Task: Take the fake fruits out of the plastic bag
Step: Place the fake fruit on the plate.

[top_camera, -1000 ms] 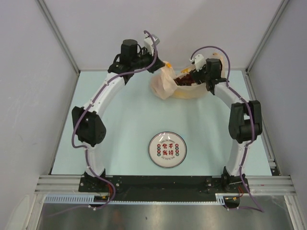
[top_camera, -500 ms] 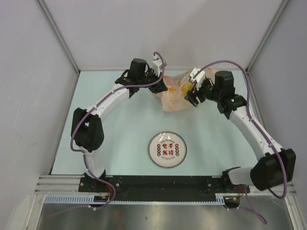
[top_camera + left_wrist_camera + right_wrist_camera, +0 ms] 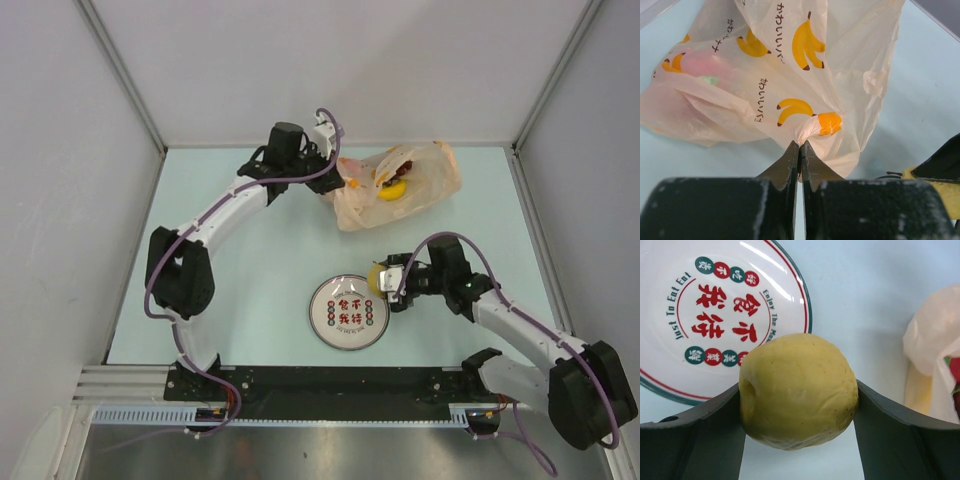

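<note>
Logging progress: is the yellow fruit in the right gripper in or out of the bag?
Out. The right gripper holds the lemon by the plate's rim, apart from the bag lying farther back.

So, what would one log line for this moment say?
left gripper: shut on plastic bag | right gripper: shut on lemon, at plate rim | other fruits: inside bag
</note>
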Available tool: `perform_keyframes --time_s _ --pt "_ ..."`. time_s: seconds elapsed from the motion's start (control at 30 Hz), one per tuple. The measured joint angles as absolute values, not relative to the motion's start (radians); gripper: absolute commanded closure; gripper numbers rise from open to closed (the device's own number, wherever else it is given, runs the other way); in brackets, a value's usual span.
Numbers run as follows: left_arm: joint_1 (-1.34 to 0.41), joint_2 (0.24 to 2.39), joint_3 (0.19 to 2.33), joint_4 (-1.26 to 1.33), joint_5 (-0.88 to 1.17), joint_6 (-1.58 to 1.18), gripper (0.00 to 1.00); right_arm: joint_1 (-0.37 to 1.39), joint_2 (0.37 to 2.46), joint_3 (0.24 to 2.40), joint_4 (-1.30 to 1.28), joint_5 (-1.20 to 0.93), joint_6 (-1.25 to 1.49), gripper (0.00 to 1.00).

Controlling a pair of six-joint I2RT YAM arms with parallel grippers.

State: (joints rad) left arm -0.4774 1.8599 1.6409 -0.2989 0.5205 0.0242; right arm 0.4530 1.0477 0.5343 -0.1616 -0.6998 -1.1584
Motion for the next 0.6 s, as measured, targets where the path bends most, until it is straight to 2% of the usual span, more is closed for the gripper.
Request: perform_keyframes --time_s 0.17,0.43,0.53,0.6 --pt "-0.477 1.826 1.6 -0.301 0.506 0.024 0.92 0.506 1.133 0.516 -0.007 -0.747 -1.211 0.7" --pt "-0.477 1.812 1.572 -0.302 0.498 0.025 0.92 0.585 1.258 0.516 0.117 -0.793 -1.237 0.69" --pt "-0.477 1.8 1.563 -0.305 0.496 0.025 0.92 0.603 1.314 0.516 0.144 -0.787 -1.261 0.6" --pt "-0.477 1.789 1.56 -0.305 0.495 0.025 0.92 0.61 1.341 0.516 0.15 -0.78 -1.283 0.44"
